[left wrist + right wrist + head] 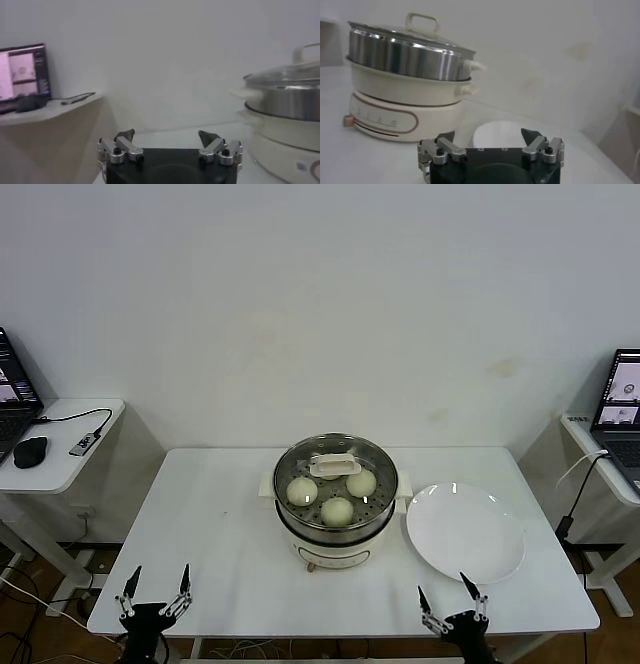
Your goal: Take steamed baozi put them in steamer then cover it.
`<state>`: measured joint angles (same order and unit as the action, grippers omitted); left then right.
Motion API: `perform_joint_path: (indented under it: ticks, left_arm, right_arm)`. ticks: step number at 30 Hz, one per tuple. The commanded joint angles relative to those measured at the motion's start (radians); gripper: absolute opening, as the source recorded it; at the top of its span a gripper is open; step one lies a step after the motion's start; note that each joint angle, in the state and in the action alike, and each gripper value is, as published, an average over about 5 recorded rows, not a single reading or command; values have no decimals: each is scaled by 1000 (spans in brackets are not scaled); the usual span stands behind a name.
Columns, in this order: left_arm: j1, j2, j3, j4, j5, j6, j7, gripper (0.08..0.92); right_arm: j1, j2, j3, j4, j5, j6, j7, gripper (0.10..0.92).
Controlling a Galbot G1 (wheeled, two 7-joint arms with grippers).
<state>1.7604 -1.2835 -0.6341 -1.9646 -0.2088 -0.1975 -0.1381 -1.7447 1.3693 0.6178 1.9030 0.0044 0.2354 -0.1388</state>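
The steamer (336, 536) stands mid-table, a shiny steel pot on a cream base. Its cover (332, 466), clear glass with a cream handle, sits on top. Through the glass I see three pale baozi on the tray: one on the left (302, 490), one on the right (361, 482) and one nearest me (337, 510). My left gripper (160, 572) hangs open and empty at the table's front left edge, my right gripper (442, 586) open and empty at the front right. The left wrist view shows the left gripper (166, 134) beside the covered steamer (285, 107). The right wrist view shows the right gripper (486, 134) and steamer (405, 60).
An empty white plate (465, 531) lies right of the steamer, also beyond the right gripper as the plate (505, 135). The white table (220, 524) backs onto a wall. Side desks carry a mouse (30, 451) at left and a laptop (622, 399) at right.
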Motion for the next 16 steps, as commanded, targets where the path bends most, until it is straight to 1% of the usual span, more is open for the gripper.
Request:
perform_joint_path:
  ticks: [1, 7, 16]
  left_arm:
    - [29, -11, -23, 18, -46, -24, 22, 823]
    - [18, -4, -21, 31, -35, 4, 45, 823]
    - [17, -5, -11, 16, -16, 22, 57, 823]
  right_arm:
    - [-16, -14, -21, 7, 23, -14, -3, 823]
    - [-22, -20, -22, 5, 42, -28, 5, 823]
    - [-29, -34, -16, 15, 66, -40, 13, 823]
